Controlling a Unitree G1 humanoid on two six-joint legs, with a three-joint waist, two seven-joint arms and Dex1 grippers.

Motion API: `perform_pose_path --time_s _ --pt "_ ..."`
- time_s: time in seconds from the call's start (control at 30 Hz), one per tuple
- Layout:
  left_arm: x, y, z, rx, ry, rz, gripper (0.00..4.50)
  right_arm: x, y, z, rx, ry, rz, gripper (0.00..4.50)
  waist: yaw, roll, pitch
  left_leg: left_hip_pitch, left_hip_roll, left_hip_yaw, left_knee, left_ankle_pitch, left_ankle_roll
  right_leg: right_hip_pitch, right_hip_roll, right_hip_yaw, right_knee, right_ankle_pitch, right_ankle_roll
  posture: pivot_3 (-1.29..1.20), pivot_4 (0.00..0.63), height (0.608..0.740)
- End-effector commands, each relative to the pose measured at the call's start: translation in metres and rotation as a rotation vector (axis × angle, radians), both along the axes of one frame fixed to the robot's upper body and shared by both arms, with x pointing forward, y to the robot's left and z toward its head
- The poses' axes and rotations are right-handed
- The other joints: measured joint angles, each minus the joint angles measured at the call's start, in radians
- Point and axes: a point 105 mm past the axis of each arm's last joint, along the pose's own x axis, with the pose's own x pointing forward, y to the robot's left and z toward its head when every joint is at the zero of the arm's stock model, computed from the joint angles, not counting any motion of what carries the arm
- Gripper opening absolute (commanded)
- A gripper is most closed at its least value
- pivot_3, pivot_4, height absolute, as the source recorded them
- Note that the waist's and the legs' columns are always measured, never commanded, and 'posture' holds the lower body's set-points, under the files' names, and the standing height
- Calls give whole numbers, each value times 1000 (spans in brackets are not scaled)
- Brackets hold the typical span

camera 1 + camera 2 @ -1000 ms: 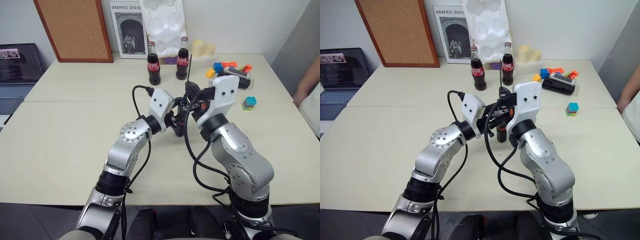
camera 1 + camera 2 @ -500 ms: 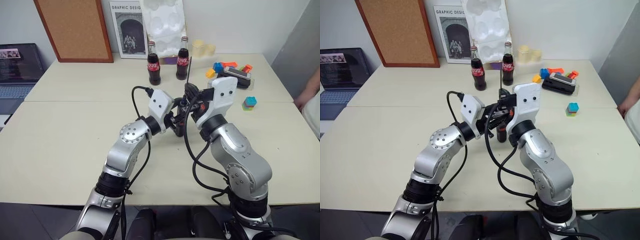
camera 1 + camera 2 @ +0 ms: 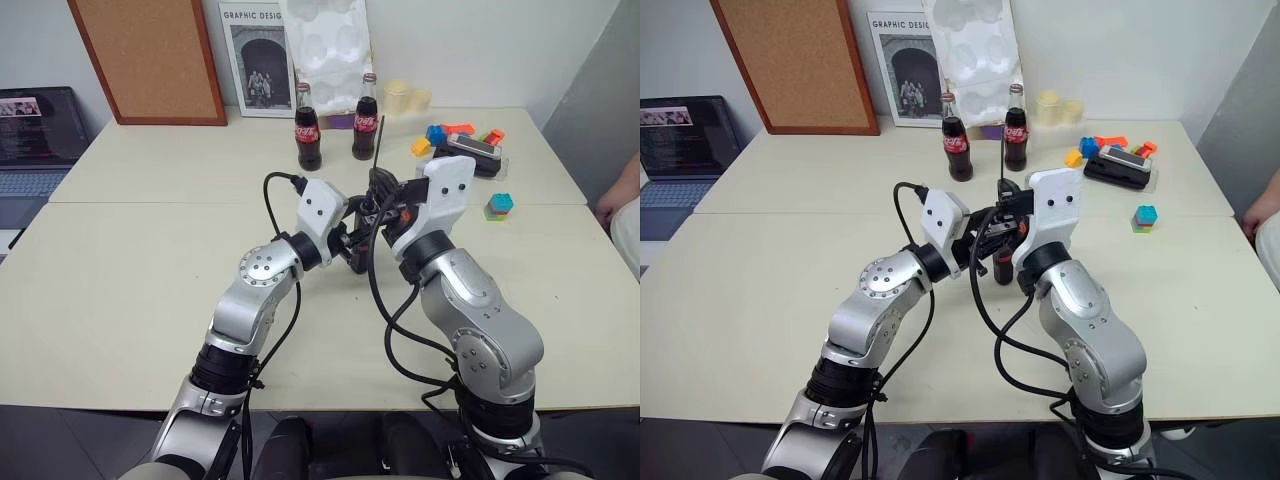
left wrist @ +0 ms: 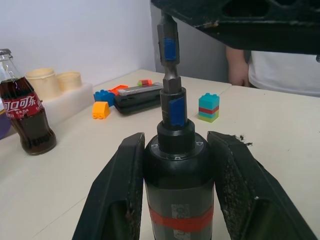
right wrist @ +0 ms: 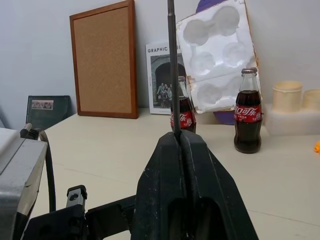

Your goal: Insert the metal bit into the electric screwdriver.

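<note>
My two head eyes look forward and down from above, sharing both tools meeting over the table [image 3: 130, 290]. Each wrist camera sits close behind its tool, looking along the fingers, the right one toward the cola bottles [image 5: 248, 112], the left one toward the toy blocks.

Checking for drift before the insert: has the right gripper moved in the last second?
No. The right gripper, shut on the metal bit, sits in the same spot against the cola bottle behind it.

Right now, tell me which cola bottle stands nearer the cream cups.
The right-hand cola bottle, the one directly behind the metal bit's tip; the other bottle stands farther left, toward the cork board.
</note>
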Motion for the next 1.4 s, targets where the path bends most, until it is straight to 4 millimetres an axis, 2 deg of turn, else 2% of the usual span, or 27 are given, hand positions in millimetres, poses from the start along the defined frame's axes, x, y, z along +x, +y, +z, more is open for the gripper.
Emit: perform_pose_path --time_s 0.03,0.23,0.77,1.4 --pt "3 6 -13 38 40 28 1671 -3 -1 0 0 -3 3 33 0 0 0 0 0 0 0 0 0 0 0 0 0 0 0 0 150 740" --pt "2 6 -14 38 41 26 1671 -3 0 -2 -43 2 3 33 0 0 0 0 0 0 0 0 0 0 0 0 0 0 0 0 150 740" --pt "1 5 -14 38 41 22 1671 -1 0 6 -102 -36 -2 33 0 0 -1 1 0 0 0 0 0 0 0 0 0 0 0 0 150 740" --pt "1 6 -15 36 45 25 1671 -6 -2 2 -98 -37 -9 33 0 0 -1 1 0 0 0 0 0 0 0 0 0 0 0 0 150 740"
